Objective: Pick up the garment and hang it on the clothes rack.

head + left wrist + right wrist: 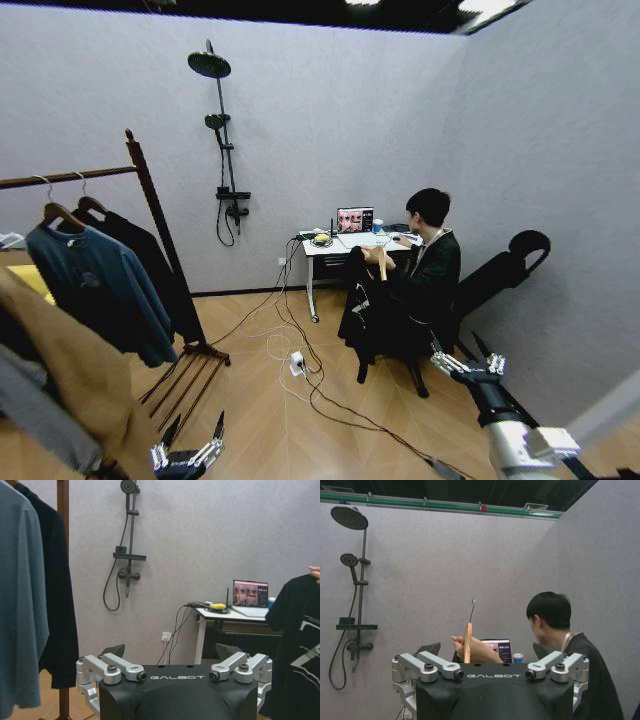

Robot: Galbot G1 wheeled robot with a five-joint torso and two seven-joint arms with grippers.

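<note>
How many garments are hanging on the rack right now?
4 at least: a blue shirt, a black top behind it, a tan coat and a grey piece at the frame edge. More may hang beyond the edge.

"GALBOT" on each tool [176, 677] (white lettering)

Black garment [362, 305], pale front marks

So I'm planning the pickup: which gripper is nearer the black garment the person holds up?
Right. The right gripper hangs just beside the garment; the left gripper sits low by the clothes rack.
</note>
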